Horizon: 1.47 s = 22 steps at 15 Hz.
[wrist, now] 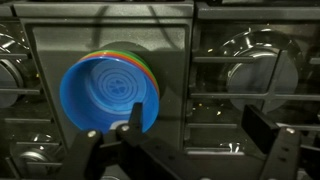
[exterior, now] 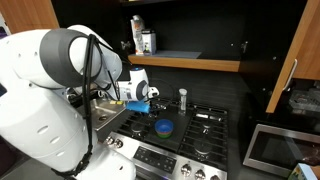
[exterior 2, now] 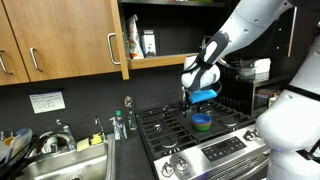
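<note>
Gripper (exterior 2: 203,96) spread wide, hovering above stacked plastic bowls (wrist: 108,90) on flat plate between stove grates (wrist: 205,96). Likely light, stiff, slick; you'd best pinch the blue rim, one finger inside.

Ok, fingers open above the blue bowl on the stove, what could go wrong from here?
In the wrist view the blue bowl sits off to one side of the open fingers; a straight descent may strike its rim.
Green and orange rims showing at its edge suggest a stack, which could separate when lifted.
</note>
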{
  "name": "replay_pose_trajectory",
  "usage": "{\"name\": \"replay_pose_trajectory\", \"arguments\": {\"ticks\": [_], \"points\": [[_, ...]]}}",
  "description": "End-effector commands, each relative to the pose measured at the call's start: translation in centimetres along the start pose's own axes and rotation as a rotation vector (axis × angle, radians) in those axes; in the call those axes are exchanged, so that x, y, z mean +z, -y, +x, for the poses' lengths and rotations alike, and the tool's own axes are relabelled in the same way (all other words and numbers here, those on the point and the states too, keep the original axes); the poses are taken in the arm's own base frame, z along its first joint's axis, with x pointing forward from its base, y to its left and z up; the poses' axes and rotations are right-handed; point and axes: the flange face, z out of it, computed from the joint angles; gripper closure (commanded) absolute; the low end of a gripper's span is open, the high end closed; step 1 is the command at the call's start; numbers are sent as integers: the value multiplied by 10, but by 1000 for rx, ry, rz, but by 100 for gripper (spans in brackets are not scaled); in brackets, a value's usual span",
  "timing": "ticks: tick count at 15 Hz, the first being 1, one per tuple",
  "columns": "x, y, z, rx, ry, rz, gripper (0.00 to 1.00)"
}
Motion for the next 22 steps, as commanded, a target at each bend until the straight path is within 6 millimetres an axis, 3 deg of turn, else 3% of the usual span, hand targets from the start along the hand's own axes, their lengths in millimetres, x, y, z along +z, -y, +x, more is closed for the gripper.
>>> {"name": "replay_pose_trajectory", "arguments": {"ticks": [1,10,12,13,22], "points": [[9,-17,17,27,-7,11,0],[37,-31,58,80,76,47,3],[42,-32,61,86,90,44,27],[43,-32,62,87,95,47,31],[51,-45,53,122,123,41,99]]}}
